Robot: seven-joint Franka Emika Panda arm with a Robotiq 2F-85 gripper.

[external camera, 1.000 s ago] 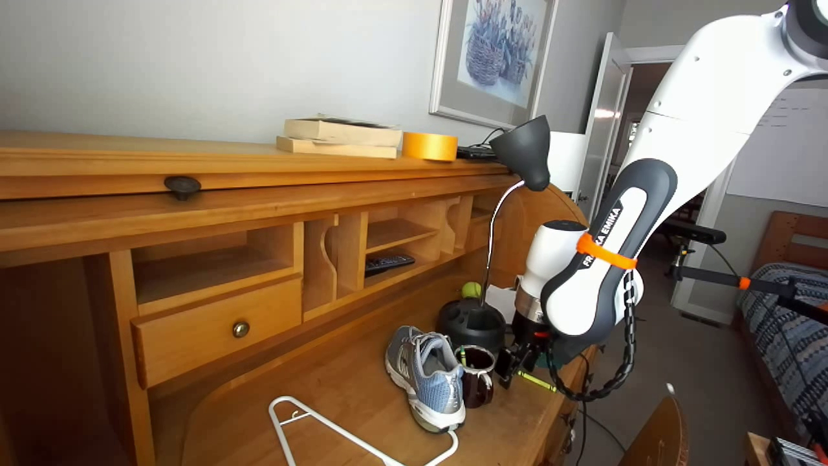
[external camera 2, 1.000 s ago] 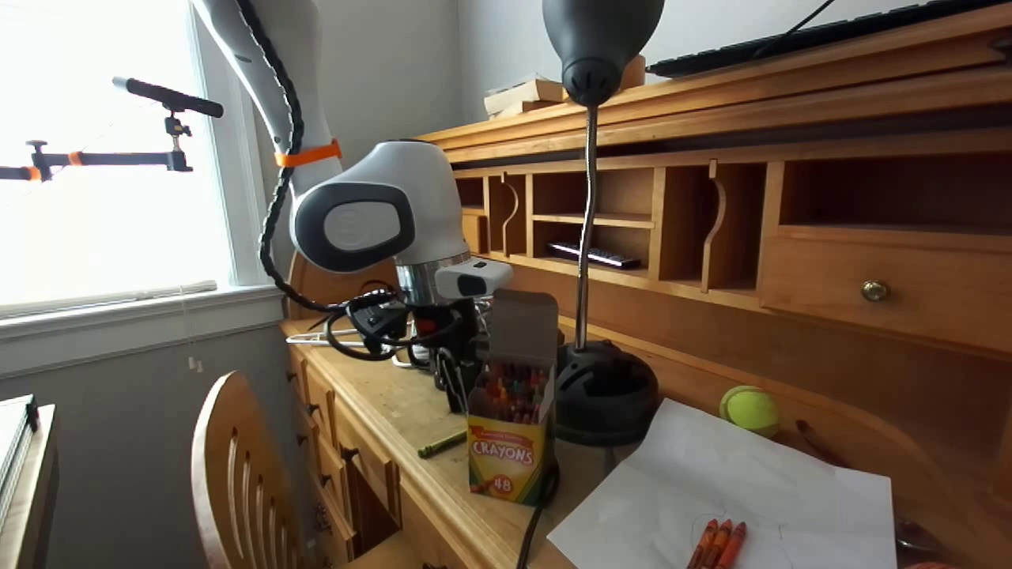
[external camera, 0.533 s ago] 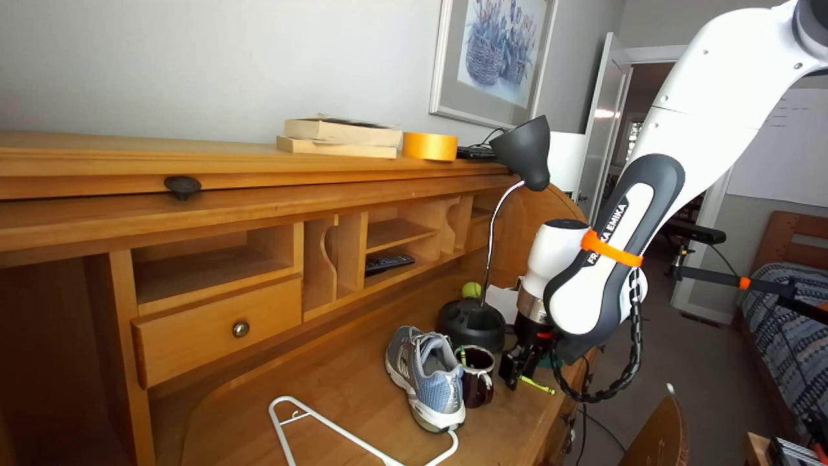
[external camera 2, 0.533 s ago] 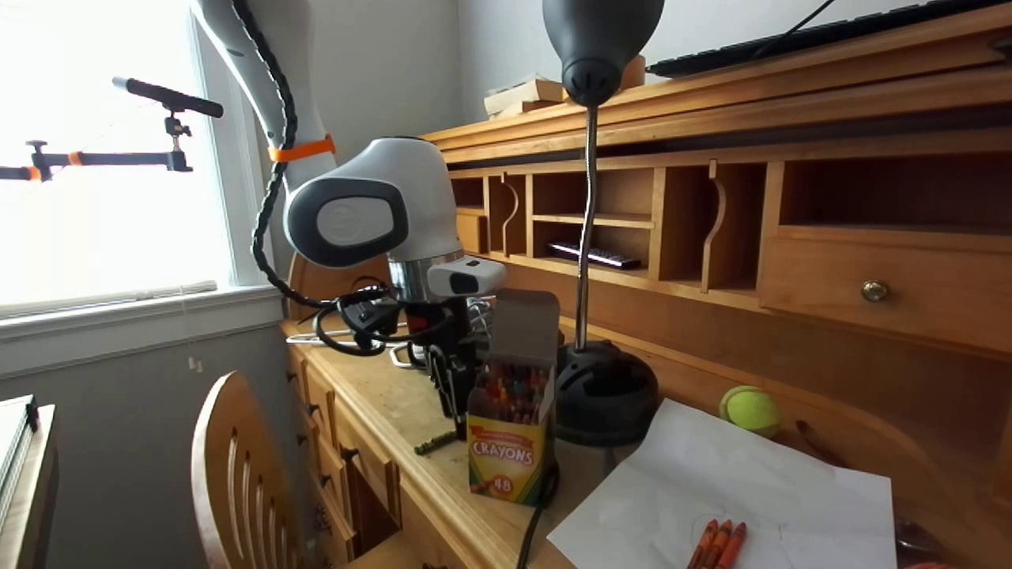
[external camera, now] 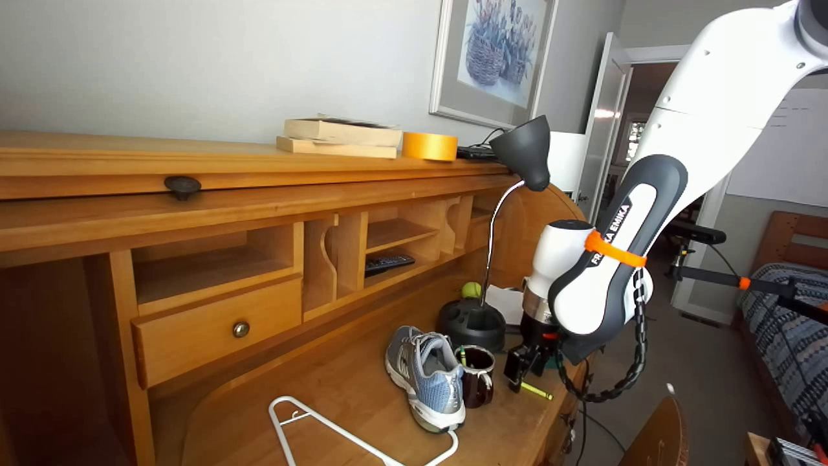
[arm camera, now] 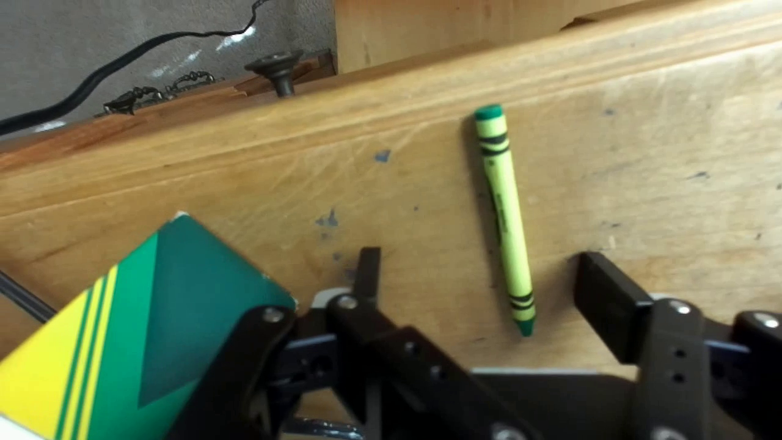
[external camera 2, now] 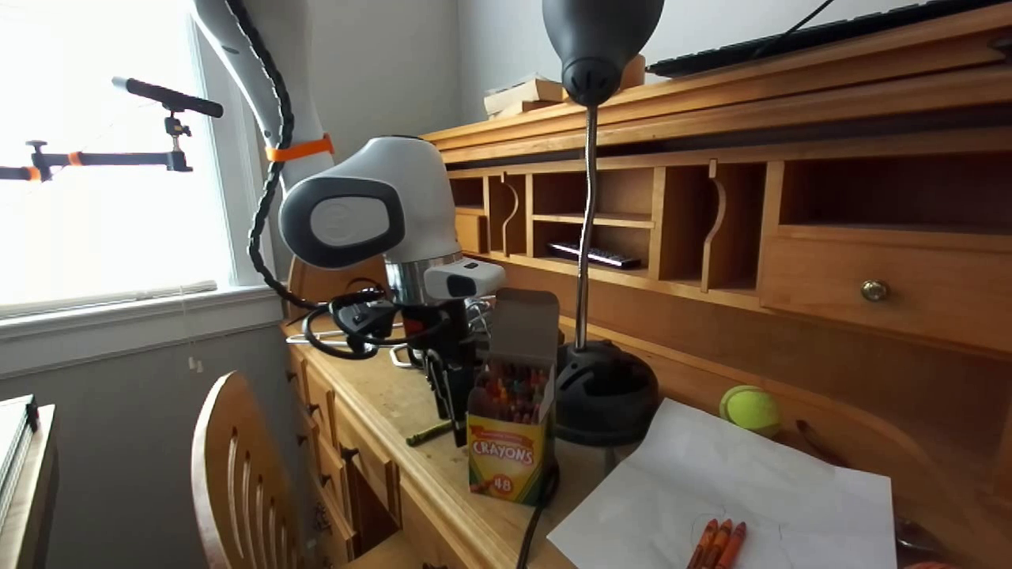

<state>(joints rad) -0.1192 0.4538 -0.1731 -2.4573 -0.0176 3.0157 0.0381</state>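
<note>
The gripper (arm camera: 479, 275) hung over the desk (arm camera: 672, 153), released, its jaws spread wide apart. A green crayon (arm camera: 508, 214) lay flat there, its blunt end near the desk's front edge and its tip pointing inward, between the jaws in the wrist view. A crayon box (external camera 2: 506, 457) stood near that edge; farther in, a mug (external camera: 477, 389) sat just beside a shoe (external camera: 441, 391).

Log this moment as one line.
gripper: open, empty; green crayon: on desk, between fingers in wrist view; nearby: crayon box, mug
</note>
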